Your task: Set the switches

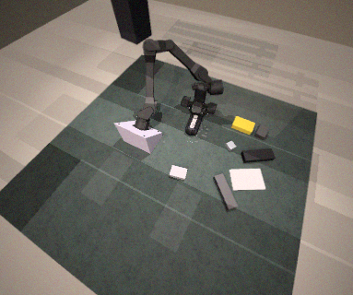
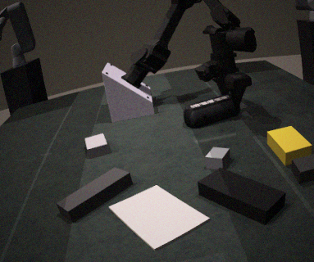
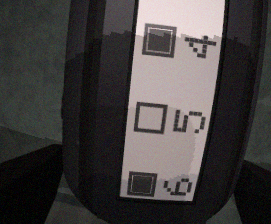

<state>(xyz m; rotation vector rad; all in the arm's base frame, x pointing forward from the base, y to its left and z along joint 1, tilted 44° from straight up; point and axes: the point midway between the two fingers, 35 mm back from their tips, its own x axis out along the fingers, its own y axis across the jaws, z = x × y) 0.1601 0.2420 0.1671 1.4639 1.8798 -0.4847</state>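
Observation:
The dark grey controller unit (image 1: 192, 131) (image 2: 209, 117) (image 3: 96, 100) lies on the green mat with its underside up. Its switches are hidden beneath. The white label (image 1: 194, 121) (image 2: 205, 103) (image 3: 173, 90) faces up. In the wrist view square 4 is filled, square 5 is empty and square 6 is filled. Squares 1 to 3 are out of that view and too small to read elsewhere. My gripper (image 1: 197, 115) (image 2: 233, 107) (image 3: 151, 165) points down over the arm-side end of the unit. Its fingers stand wide, one against each long side, shut on the unit.
A lilac wedge (image 1: 138, 139) (image 2: 125, 102) stands at the arm's foot. A yellow block (image 1: 243, 125) (image 2: 289, 143), a black bar (image 1: 258, 155) (image 2: 242, 194), a grey bar (image 1: 225, 191) (image 2: 94, 192), a white sheet (image 1: 247, 179) (image 2: 158, 214) and small blocks lie around.

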